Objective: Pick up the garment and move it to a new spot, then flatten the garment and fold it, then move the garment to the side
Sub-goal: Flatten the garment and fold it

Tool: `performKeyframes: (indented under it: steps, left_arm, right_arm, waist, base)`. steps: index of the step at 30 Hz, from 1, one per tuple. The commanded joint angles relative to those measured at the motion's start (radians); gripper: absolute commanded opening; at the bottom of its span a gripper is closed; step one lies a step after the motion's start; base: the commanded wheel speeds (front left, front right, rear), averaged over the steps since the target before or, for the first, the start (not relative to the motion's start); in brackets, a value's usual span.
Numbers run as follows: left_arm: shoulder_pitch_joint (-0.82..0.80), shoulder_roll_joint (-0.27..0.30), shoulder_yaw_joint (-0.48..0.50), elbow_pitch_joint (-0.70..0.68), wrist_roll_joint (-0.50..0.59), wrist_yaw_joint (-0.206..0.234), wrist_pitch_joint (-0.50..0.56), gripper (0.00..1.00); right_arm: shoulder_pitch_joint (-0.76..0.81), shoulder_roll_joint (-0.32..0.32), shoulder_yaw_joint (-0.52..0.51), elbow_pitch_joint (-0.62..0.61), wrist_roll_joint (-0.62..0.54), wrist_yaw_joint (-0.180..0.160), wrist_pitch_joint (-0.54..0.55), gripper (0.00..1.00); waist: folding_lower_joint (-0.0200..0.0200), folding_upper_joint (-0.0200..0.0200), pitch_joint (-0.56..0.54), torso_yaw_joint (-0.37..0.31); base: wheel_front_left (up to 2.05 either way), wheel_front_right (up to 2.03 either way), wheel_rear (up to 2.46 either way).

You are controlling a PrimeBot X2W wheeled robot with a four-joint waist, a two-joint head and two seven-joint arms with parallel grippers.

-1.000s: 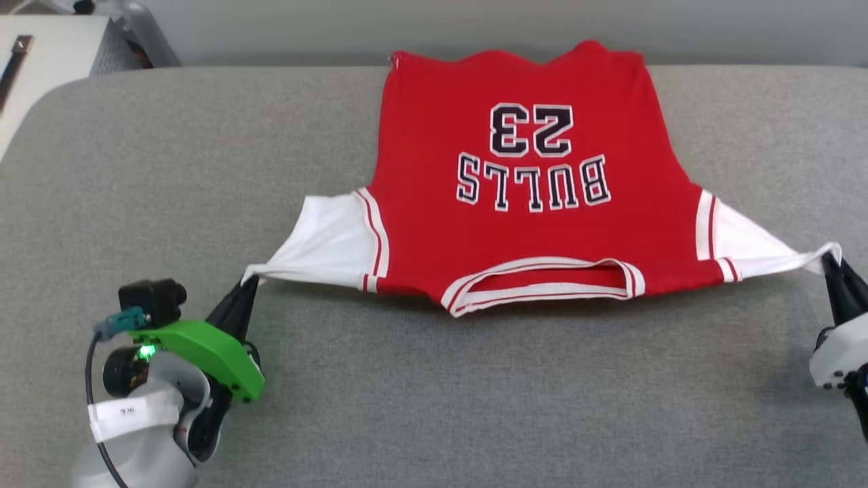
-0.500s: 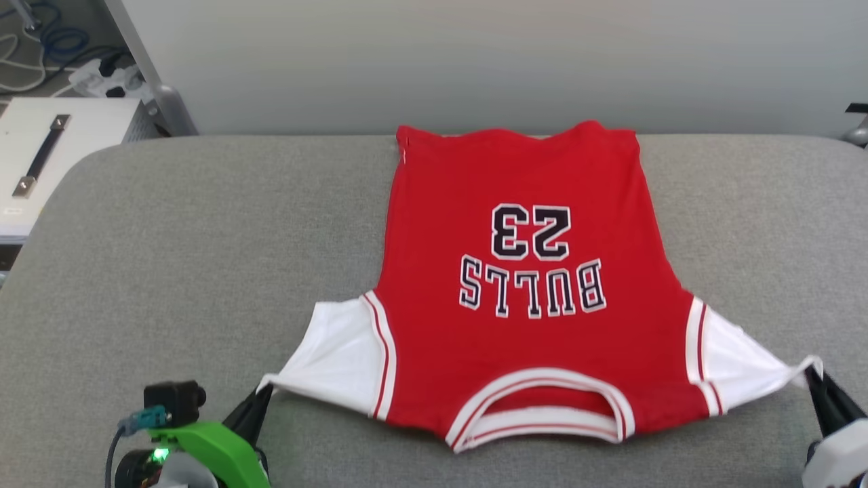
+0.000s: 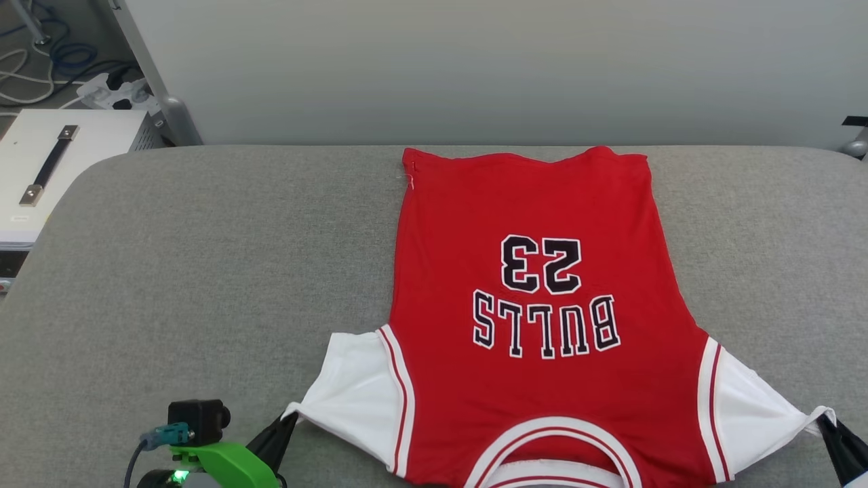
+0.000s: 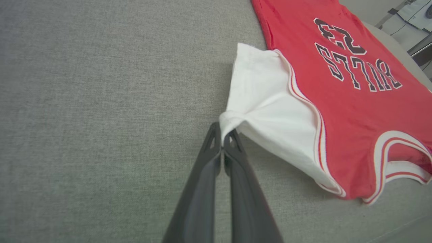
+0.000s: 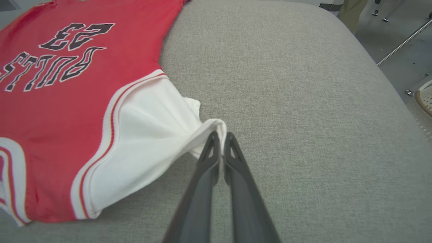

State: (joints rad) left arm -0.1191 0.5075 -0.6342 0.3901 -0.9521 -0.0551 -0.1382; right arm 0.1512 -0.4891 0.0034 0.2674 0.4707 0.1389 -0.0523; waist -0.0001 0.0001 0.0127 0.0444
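The red garment (image 3: pixel 536 285) with white sleeves lies spread face up on the grey padded table (image 3: pixel 203 257), lettering upside down, collar toward me and hem at the far edge. My left gripper (image 3: pixel 288 423) is shut on the tip of its left white sleeve (image 4: pixel 260 98), seen pinched between the dark fingers (image 4: pixel 221 141). On the other side my right gripper (image 3: pixel 824 423) is shut on the right white sleeve (image 5: pixel 148 135), the cloth caught at the fingertips (image 5: pixel 220 138). Both sleeves are pulled outward and slightly lifted.
A white box with a dark handle (image 3: pixel 47 169) stands off the table's left edge, with cables (image 3: pixel 41 68) on the floor behind it. A pale wall (image 3: pixel 475 68) runs behind the table. Bare grey surface stretches to the garment's left.
The head camera has tilted up, so the table sits lower in view. Both grippers have drawn the sleeves toward me, and the garment now lies longer and flatter along the table.
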Motion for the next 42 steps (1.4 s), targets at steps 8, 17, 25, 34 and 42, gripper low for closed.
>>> performKeyframes:
  steps: [8, 17, 25, 34, 42]
  left_arm:
    - [-0.017, 0.048, -0.022, -0.161, 0.007, 0.069, 0.122, 0.00]
    - [-0.049, 0.102, -0.027, -0.412, 0.010, 0.185, 0.278, 0.00]
    - [-0.098, 0.110, -0.035, -0.578, 0.029, 0.232, 0.343, 0.00]
    - [-0.153, 0.102, -0.062, -0.668, 0.084, 0.252, 0.371, 0.00]
    - [-0.183, 0.061, -0.075, -0.685, 0.096, 0.242, 0.350, 0.00]
  right_arm:
    - [-0.029, -0.096, -0.009, -0.162, 0.065, -0.008, 0.205, 1.00]
    - [-0.270, -0.156, -0.055, -0.362, 0.238, -0.008, 0.643, 1.00]
    - [-0.635, -0.128, -0.083, -0.311, 0.251, -0.008, 1.012, 1.00]
    - [-0.999, -0.099, -0.117, -0.132, 0.066, -0.008, 1.236, 1.00]
    - [-1.199, -0.139, -0.114, 0.035, -0.064, -0.008, 1.223, 1.00]
  waist:
    - [0.0001, -0.0001, 0.067, 0.017]
    - [0.0001, -0.0001, 0.253, 0.076]
    - [0.0001, -0.0001, 0.420, 0.166]
    - [0.0001, -0.0001, 0.558, 0.272]
    - [0.0001, -0.0001, 0.638, 0.340]
  base:
    - [0.00, 0.00, 0.00]
    - [0.00, 0.00, 0.00]
    - [0.00, 0.00, 0.00]
    - [0.00, 0.00, 0.00]
    - [0.00, 0.00, 0.00]
